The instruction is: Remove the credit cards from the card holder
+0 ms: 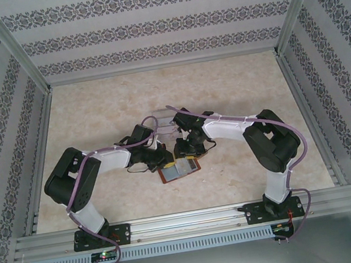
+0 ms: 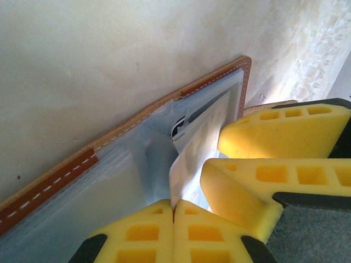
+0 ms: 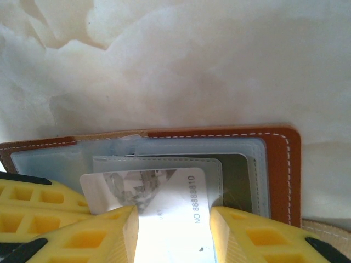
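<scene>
The card holder (image 1: pixel 180 170) lay open and flat on the marbled table (image 1: pixel 93 111), near the middle of its front half, with both arms bent inward over it. A clear plastic tray (image 1: pixel 163 121) sat just behind them. The left gripper (image 2: pixel 174 207) had its yellow fingers pressed together with the edge of a pale credit card between them. Their tips were down at the holder's grey-blue inner pockets, though whether they bore on the leather could not be told. The right gripper (image 3: pixel 174 219) came in from the opposite side and stood part open at the same card (image 3: pixel 164 192). The card carried a faint grey picture and a printed number along its end. That end was in plain view, close to one of the right gripper's fingers. In the left wrist view the same card rose at a tilt out of the pocket to the left gripper's fingertips, beside the right gripper's fingers. A darker, olive-toned card (image 3: pixel 237 175) sat deeper in the same pocket, fully inside it, beside the reddish-brown stitched border.
</scene>
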Robot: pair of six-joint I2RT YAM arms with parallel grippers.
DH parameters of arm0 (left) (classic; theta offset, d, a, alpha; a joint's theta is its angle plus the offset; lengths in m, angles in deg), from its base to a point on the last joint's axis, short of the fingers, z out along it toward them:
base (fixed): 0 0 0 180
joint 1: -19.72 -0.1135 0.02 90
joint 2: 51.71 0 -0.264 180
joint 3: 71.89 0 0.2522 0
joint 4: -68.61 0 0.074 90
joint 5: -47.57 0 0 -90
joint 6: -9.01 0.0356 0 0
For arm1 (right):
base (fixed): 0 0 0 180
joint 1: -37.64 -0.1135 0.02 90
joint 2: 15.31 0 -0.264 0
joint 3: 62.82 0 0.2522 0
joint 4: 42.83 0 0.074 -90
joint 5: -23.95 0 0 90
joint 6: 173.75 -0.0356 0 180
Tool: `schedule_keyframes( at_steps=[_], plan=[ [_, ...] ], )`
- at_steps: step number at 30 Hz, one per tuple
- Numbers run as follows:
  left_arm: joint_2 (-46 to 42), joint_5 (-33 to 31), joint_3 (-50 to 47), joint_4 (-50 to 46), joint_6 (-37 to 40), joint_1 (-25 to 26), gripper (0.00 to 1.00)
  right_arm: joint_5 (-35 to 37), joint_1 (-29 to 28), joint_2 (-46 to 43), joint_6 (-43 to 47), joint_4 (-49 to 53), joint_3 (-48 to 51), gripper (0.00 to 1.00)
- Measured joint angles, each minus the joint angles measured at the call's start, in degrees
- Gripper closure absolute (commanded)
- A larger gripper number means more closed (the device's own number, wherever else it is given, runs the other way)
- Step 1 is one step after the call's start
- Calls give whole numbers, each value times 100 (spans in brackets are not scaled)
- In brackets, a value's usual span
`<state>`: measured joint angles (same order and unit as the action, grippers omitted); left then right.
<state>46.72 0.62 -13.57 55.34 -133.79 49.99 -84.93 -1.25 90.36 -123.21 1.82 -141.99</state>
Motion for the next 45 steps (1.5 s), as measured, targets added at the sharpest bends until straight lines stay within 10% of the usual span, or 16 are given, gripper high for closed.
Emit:
schedule_keyframes(
  at_steps=[45],
  plan=[
    [-35, 13, -256, 577, -352, -66, 78, -417, 55, -374, -243, -507, 282, 58]
  ],
)
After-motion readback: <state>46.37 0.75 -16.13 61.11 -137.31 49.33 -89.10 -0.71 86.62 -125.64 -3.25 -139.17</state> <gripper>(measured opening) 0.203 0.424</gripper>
